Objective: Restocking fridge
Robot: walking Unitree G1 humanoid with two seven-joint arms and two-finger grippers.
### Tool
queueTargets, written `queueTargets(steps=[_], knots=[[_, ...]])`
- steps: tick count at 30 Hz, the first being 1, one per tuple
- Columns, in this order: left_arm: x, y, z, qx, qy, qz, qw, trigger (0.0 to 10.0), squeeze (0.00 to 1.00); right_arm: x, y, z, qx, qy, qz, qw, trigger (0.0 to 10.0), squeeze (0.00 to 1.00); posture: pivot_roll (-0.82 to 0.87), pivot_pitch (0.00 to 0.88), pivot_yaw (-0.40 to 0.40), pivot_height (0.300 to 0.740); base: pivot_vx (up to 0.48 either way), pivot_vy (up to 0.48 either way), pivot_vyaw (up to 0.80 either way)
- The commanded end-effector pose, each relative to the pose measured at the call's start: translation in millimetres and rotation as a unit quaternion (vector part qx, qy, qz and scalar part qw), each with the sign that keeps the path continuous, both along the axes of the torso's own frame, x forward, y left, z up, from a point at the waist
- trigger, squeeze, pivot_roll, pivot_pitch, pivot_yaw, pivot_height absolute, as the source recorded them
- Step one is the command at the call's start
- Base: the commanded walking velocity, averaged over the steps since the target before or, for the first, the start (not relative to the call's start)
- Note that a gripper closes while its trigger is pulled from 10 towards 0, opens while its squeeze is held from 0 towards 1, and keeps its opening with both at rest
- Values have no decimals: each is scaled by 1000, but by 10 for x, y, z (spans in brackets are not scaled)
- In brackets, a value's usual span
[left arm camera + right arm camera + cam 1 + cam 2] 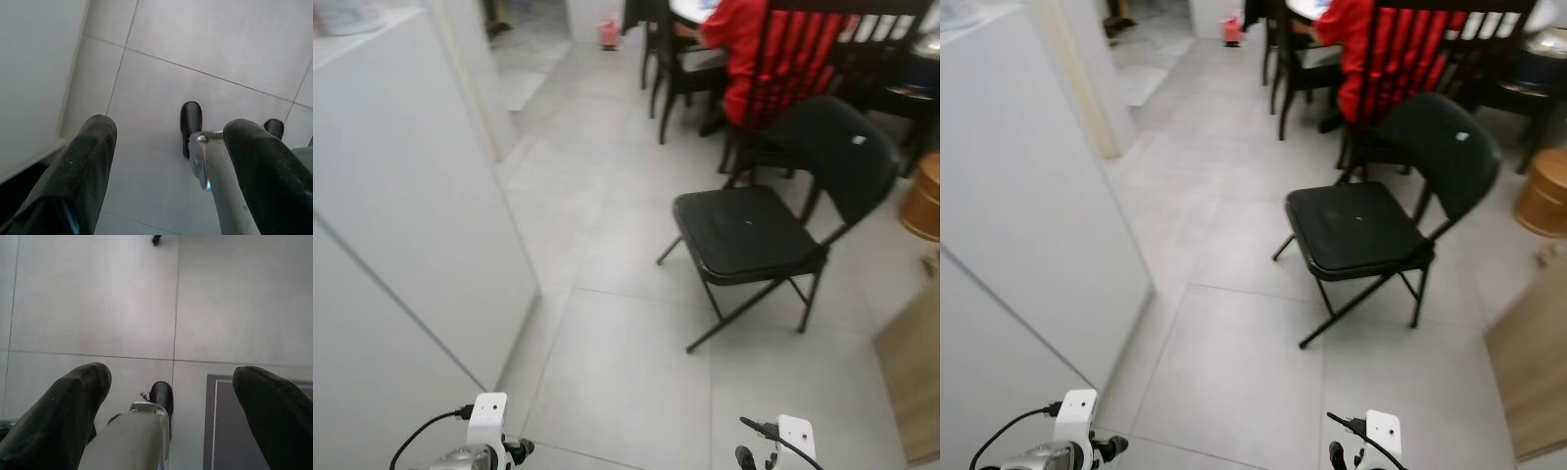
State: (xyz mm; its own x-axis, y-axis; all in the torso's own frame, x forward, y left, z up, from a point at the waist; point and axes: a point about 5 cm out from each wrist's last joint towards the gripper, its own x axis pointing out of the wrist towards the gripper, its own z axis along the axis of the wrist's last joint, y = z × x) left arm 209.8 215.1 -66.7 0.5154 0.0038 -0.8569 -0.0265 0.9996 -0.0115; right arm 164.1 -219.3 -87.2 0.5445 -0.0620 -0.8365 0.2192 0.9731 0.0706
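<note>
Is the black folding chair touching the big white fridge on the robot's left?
Apart. In the left eye view, a broad stretch of bare floor tile separates the black folding chair from the white fridge.

One folding chair (754,235), one seated person (754,49)

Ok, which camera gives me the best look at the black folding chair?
The right eye view: the black folding chair sits whole, seat, back and crossed legs. The left eye view shows it too, further right. The right wrist view catches, at its edge, a dark tip, perhaps one chair foot.
</note>
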Motion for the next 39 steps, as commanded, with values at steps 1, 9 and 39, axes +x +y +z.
queueTargets(steps=[1,9,39], knots=[[-48,43,-19,8,11,-3,1000,10000,0,-16,24,-13,3,5,4,1000,10000,0,-158,0,52,740,0,0,800],[-49,43,-19,6,10,1,1000,10000,0,-12,22,-10,0,5,10,1000,10000,0,-158,0,50,740,0,0,800],[-83,68,-33,29,18,-21,999,10000,0,-55,33,-30,-1,14,23,1000,10000,0,-164,0,59,740,0,0,800]])
